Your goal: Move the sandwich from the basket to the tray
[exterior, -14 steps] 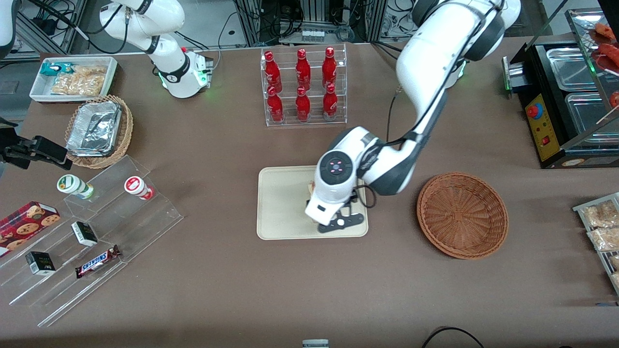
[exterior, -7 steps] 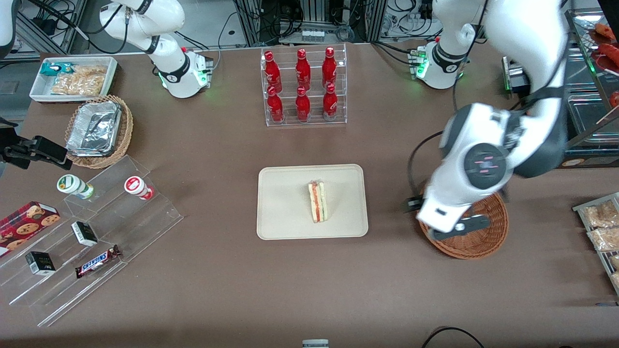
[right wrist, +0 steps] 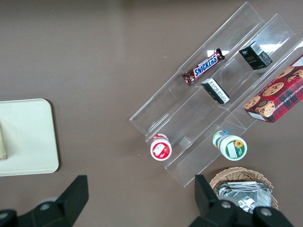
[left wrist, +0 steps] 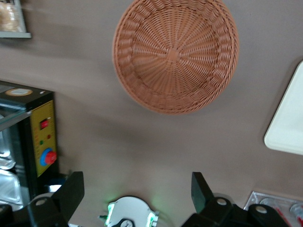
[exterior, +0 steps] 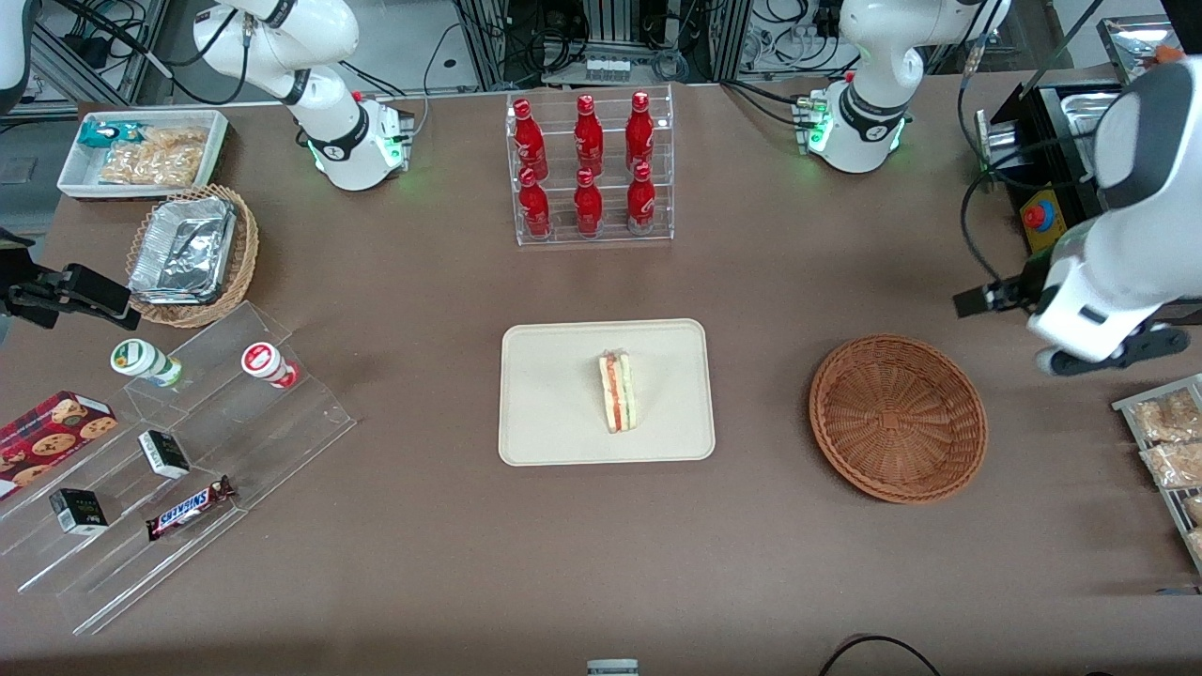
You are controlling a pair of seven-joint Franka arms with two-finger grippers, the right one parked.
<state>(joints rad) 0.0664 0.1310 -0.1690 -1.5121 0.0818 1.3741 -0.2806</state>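
Observation:
The sandwich, a wrapped white wedge with red and green filling, lies on the cream tray near its middle. The reddish-brown wicker basket stands empty beside the tray, toward the working arm's end of the table. My left gripper hangs above the table past the basket, near the black appliance, well away from the sandwich. In the left wrist view the gripper is open and empty, with the basket and a corner of the tray below it.
A clear rack of red bottles stands farther from the camera than the tray. A black appliance with a red button and a rack of bagged snacks flank my gripper. Acrylic steps with snacks lie toward the parked arm's end.
My gripper was down on the sandwich over the tray. It has let go, risen and swung past the basket toward the working arm's end. The sandwich stays on the tray.

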